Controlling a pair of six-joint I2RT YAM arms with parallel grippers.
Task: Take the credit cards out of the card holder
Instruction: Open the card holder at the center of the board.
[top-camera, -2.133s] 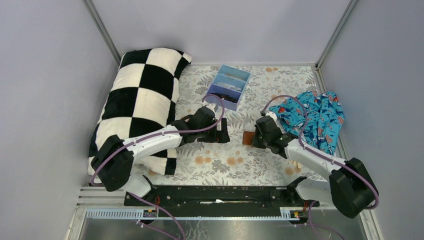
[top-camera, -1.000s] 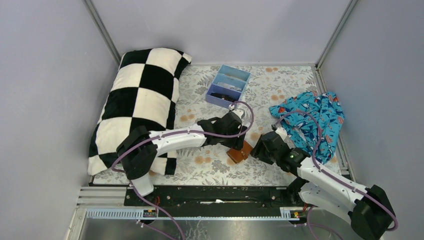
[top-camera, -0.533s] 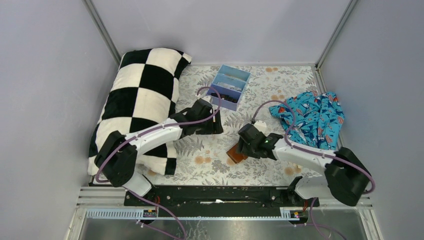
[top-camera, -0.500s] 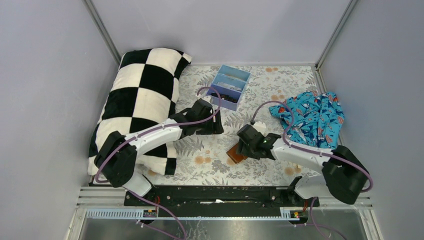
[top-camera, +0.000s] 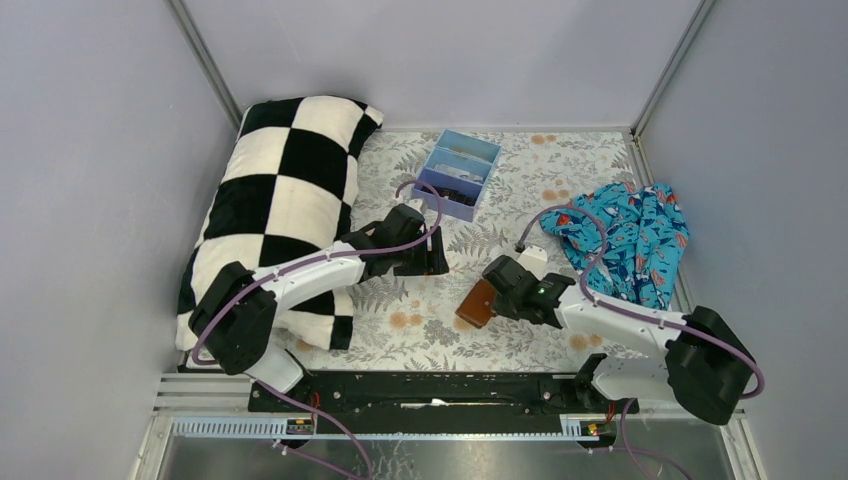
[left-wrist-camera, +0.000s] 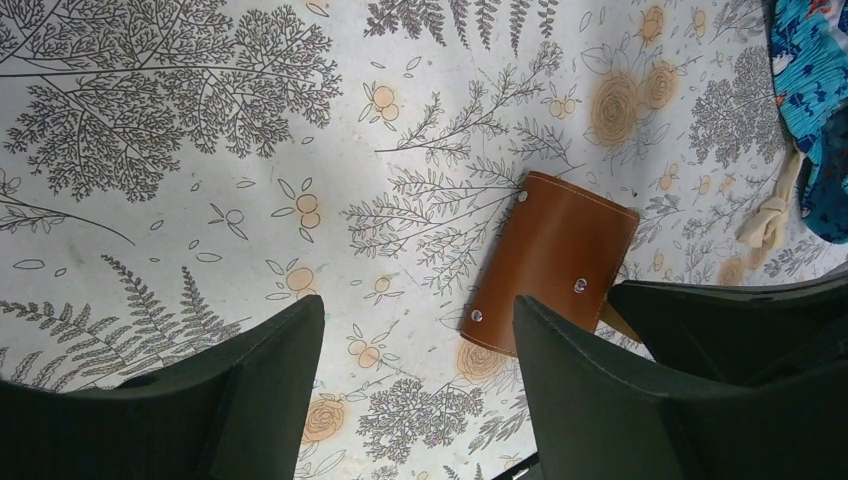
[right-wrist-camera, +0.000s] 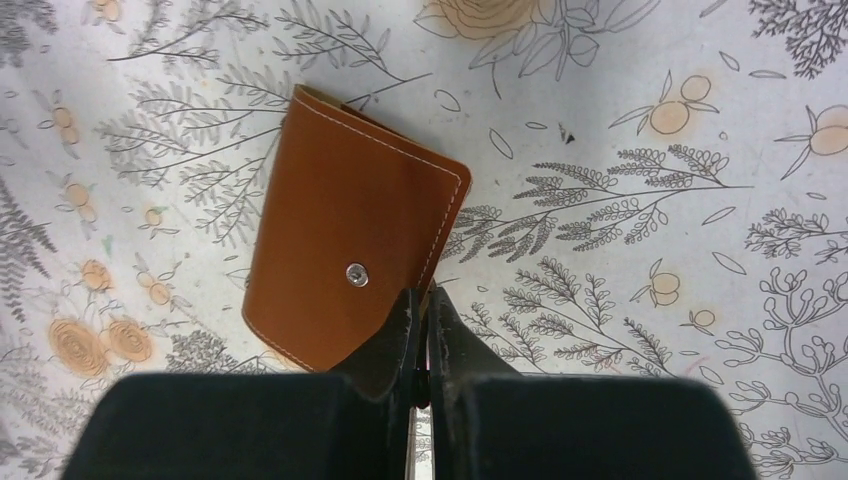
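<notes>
**Card holder closed on the table, right end effector shut at its edge**

The card holder (top-camera: 477, 303) lies flat on the floral-covered table (top-camera: 420, 330), about midway between the left and right edges and somewhat nearer the near edge. It is folded shut with its tan stitched outside facing up and its metal snaps showing.

The right end effector (right-wrist-camera: 420, 295) has its two fingers pressed together with no gap. Their tips sit at the holder's edge, just beside a snap. Whether they pinch any leather or only touch it cannot be told.

The left end effector (top-camera: 432, 258) stands wide and holds nothing. It hangs over bare table, apart from the holder and on its far-left side. In the left wrist view the holder (left-wrist-camera: 555, 260) lies beyond the spread fingers (left-wrist-camera: 300, 350), not between them.

A blue tray (top-camera: 455, 170) sits toward the far edge. A black-and-white checkered pillow (top-camera: 280, 200) runs along the left edge, and a blue patterned cloth (top-camera: 630, 235) lies bunched by the right edge.
</notes>
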